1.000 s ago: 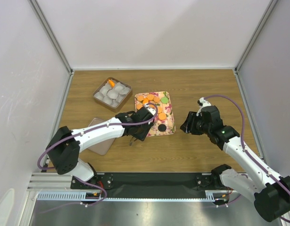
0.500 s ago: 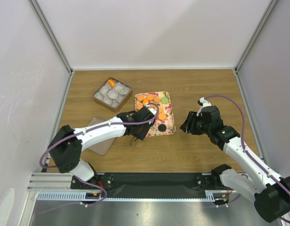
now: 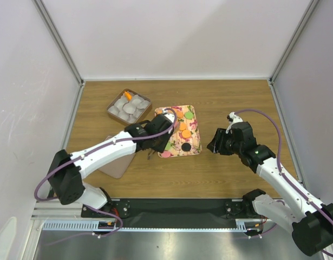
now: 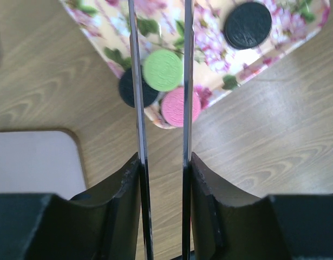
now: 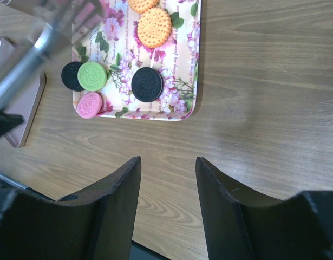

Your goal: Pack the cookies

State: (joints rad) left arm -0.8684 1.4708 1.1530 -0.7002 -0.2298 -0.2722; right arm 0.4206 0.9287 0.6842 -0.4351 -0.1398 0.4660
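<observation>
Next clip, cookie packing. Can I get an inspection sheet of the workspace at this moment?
Surface: wooden table, no damage seen.
Job's things: orange cookies, black cookies, two green cookies and pink cookie on the floral tray; one orange cookie in the tin among paper cups.
Clutter: flat lid beside the tray.
Grippers: left gripper above the tray's near-left corner, jaws narrowly apart, holding metal tongs; right gripper open over bare wood.
Cables: purple cables along both arms.
Surroundings: white walls, metal frame.
</observation>
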